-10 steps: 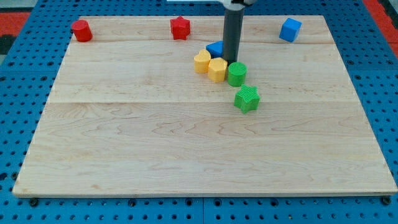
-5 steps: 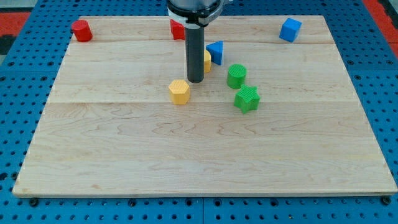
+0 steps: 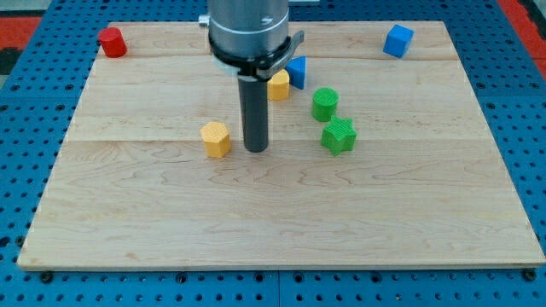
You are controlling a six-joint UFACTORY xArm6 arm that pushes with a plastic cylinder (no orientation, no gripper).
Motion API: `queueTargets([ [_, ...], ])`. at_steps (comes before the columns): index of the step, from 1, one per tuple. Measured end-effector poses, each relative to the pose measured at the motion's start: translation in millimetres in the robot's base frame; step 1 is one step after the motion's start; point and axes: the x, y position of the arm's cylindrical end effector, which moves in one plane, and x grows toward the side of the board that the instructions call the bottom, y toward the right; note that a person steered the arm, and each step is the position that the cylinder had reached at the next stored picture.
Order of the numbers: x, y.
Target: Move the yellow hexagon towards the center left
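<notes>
Landmark = yellow hexagon block (image 3: 216,139), sits on the pale wooden board (image 3: 281,213), left of board centre, roughly mid-height

Left to right:
- red cylinder block (image 3: 111,41) far up and to the view's left of the yellow hexagon, near the board's top-left corner, well apart from it
- yellow hexagon itself, standing alone, nothing touching it
- my tip (image 3: 256,149), lower end of the straight dark rod, just to the view's right of the yellow hexagon, near it but with a small gap of bare wood between, about level with its lower half; no jaws on this rig, just a plain rod, so nothing spread or pinching
- big grey arm housing (image 3: 249,30) above the rod, up and right of the yellow hexagon, hides part of the board's top edge
- second yellow block (image 3: 278,84), shape not clear, partly covered by the arm, up and right of the yellow hexagon
- blue block (image 3: 296,71), looks triangular, just right of and touching or nearly touching that second yellow block, further up-right of the hexagon
- green cylinder block (image 3: 324,104) right of the hexagon and a little higher, well apart
- green star-like block (image 3: 339,136) right of the hexagon at about the same height, just below the green cylinder
- blue cube block (image 3: 397,40) far up-right of the hexagon, near the board's top edge

Blue pegboard table (image 3: 529,111) surrounds the board
</notes>
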Motion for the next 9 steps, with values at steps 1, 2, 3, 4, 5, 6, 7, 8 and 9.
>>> queueTargets([
  [1,-7,-59],
  [2,-34,-116],
  [3,-18,-113],
  [4,-28,-72],
  [5,-58,-62],
  [6,-75,-89],
  [7,-75,-142],
  [8,-73,-166],
  [9,-73,-156],
])
